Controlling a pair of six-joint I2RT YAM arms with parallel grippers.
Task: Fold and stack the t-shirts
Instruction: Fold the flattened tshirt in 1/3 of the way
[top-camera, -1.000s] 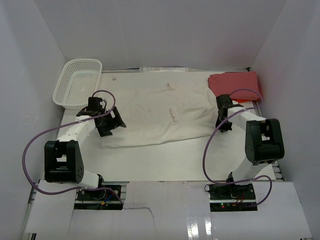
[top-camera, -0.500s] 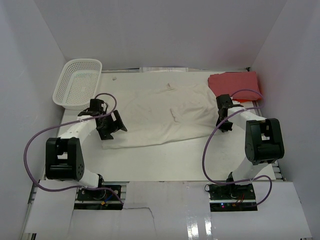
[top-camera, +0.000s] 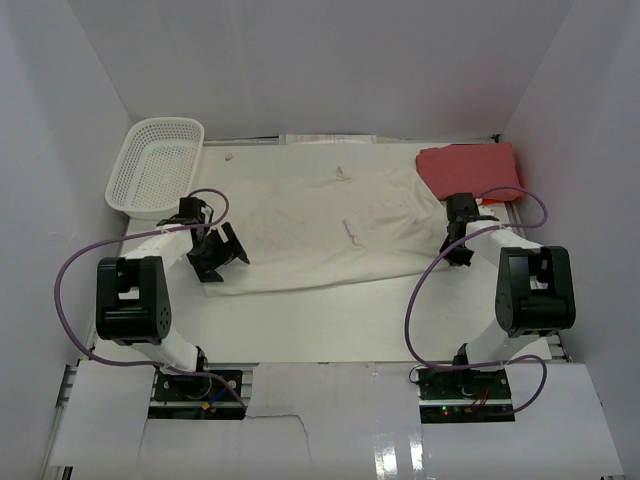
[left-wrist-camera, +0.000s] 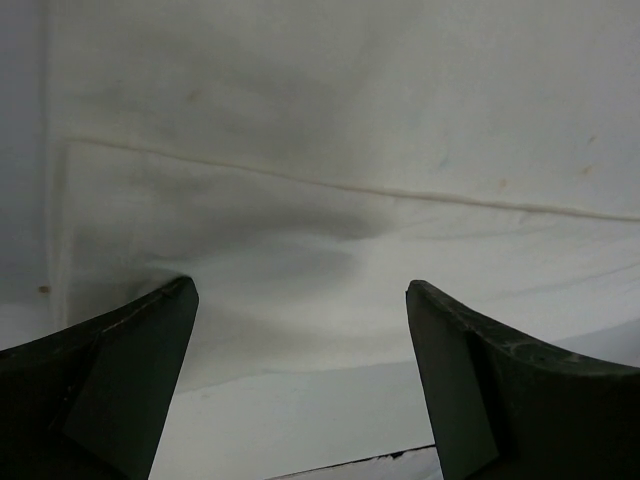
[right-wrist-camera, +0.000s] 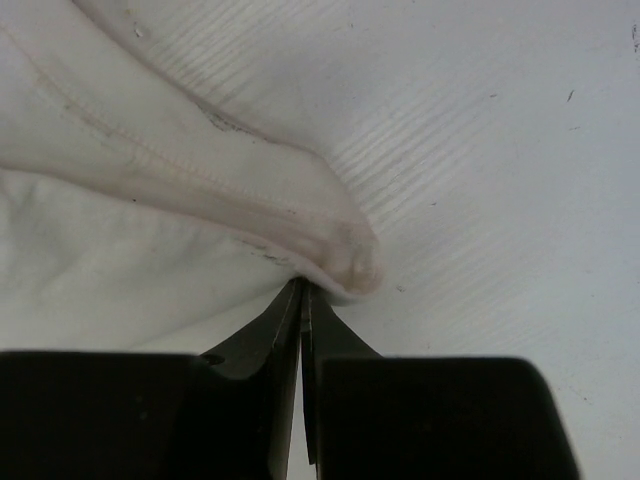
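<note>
Cream-white t-shirt cloth lies spread and rumpled across the middle of the tabletop, its long side running left to right. The red t-shirt sits folded at the far right corner, just beyond the cream one's right end. A white mesh basket stands at the far left corner, apart from both shirts. The left claw is low over the left end of the cream-white t-shirt with its jaws spread wide. Nothing is between them, and the left wrist view shows a stitched seam and shadowed folds of cloth below. Whether its tips touch the cloth cannot be told. The right claw is at the shirt's near right corner with its jaws pressed together. The rolled hem bunches right into their tips, so a pinch of the cream-white t-shirt appears to be gripped there. Bare tabletop lies just to the right of that corner.
</note>
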